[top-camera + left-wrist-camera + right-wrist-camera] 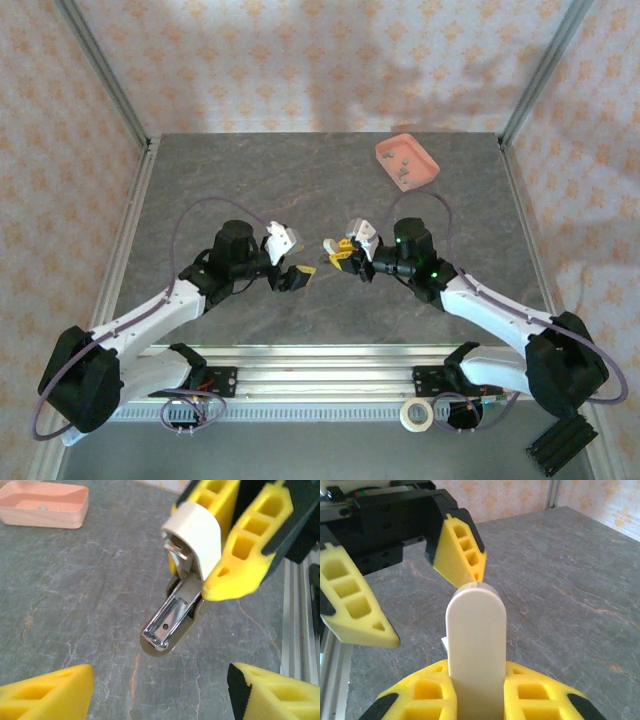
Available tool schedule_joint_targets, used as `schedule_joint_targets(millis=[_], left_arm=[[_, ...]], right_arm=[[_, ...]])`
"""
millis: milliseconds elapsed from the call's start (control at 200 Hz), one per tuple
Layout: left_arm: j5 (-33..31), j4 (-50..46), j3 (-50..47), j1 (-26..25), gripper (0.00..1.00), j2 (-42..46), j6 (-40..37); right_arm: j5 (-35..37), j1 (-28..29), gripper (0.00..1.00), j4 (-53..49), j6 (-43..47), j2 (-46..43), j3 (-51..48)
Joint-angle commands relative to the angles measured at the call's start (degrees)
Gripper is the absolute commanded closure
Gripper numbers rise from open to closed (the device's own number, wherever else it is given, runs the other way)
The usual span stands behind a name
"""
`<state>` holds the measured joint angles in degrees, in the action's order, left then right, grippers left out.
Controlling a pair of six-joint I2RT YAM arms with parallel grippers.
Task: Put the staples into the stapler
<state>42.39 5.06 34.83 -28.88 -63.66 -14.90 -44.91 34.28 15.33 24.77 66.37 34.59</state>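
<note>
A small cream stapler [196, 529] hangs above the table with its lid swung up and its shiny metal channel [167, 622] bare. My right gripper [476, 702] is shut on the stapler's cream body [476, 645], one yellow finger on each side. My left gripper [161, 695] is open and just short of the channel's tip, with nothing between its fingers [47, 692]. In the top view the left gripper [300, 274] and right gripper [338, 255] face each other mid-table. Small grey staples [405, 170] lie in the salmon-pink tray [424, 160] at the back right.
The grey stone-patterned tabletop [300, 190] lies between the grippers and the tray [30, 515]. A metal rail [320, 360] runs along the near edge, with a roll of tape [417, 414] below it. Patterned walls and metal posts enclose the table.
</note>
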Motion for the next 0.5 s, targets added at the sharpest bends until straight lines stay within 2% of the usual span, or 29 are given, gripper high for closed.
schedule_joint_targets(millis=[0, 250, 495], left_arm=[[4.61, -4.79, 3.04, -0.47, 0.28, -1.40, -9.19], [11.51, -6.10, 5.80, -0.53, 0.28, -5.36, -13.74], [14.54, -7.86, 8.47, -0.51, 0.28, -8.81, -17.78]], right_arm=[[-3.85, -0.27, 1.00, -2.87, 3.17, 0.14, 2.97], [-8.29, -0.68, 1.00, -3.06, 2.78, 1.07, 3.99], [-12.38, -0.81, 1.00, -3.82, 3.28, 3.02, 5.92]])
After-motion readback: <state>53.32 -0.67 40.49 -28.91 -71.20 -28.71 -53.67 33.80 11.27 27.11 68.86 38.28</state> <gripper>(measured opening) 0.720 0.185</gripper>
